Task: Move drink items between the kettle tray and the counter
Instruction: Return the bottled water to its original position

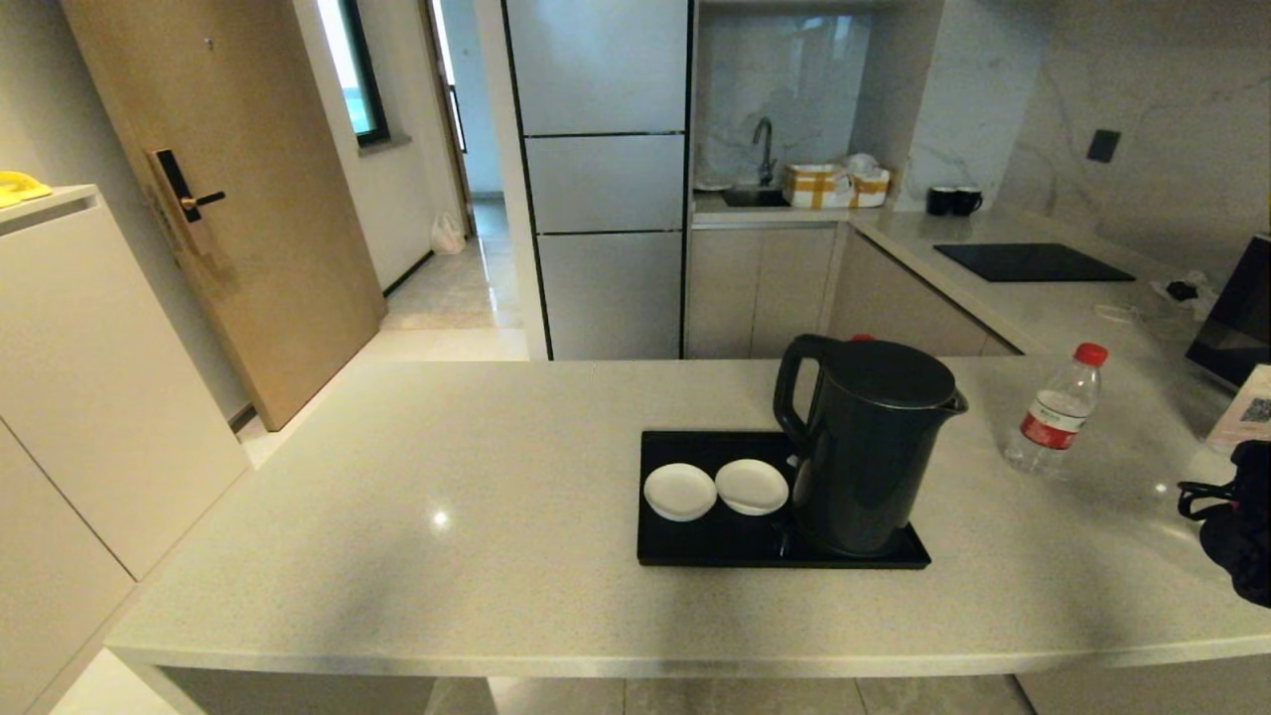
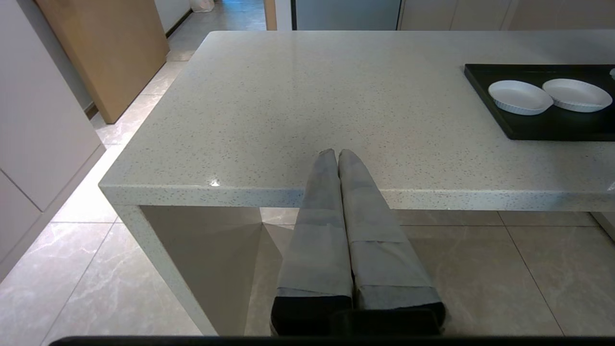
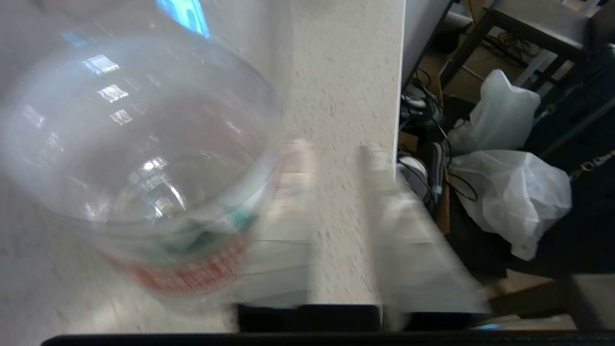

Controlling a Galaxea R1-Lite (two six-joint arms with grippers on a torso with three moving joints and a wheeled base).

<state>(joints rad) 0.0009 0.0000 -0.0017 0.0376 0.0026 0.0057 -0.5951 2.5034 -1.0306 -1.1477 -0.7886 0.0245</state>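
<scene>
One clear water bottle (image 1: 1056, 412) with a red cap and red-and-white label stands upright on the counter (image 1: 447, 477), to the right of the kettle tray (image 1: 695, 541). In the right wrist view a bottle (image 3: 139, 158) looms very close beside one finger of my right gripper (image 3: 336, 146), which is open with only bare counter between its fingers. My right arm (image 1: 1236, 536) shows at the counter's right edge. My left gripper (image 2: 338, 153) is shut and empty at the counter's near edge, left of the tray (image 2: 528, 129). A second bottle is not clearly visible.
A dark kettle (image 1: 869, 457) fills the tray's right half, with two round white coasters (image 1: 715, 489) to its left. A small red spot (image 1: 862, 339) shows behind the kettle lid. A black cooktop panel (image 1: 1033, 262) lies far back right. White bags (image 3: 504, 168) lie on the floor.
</scene>
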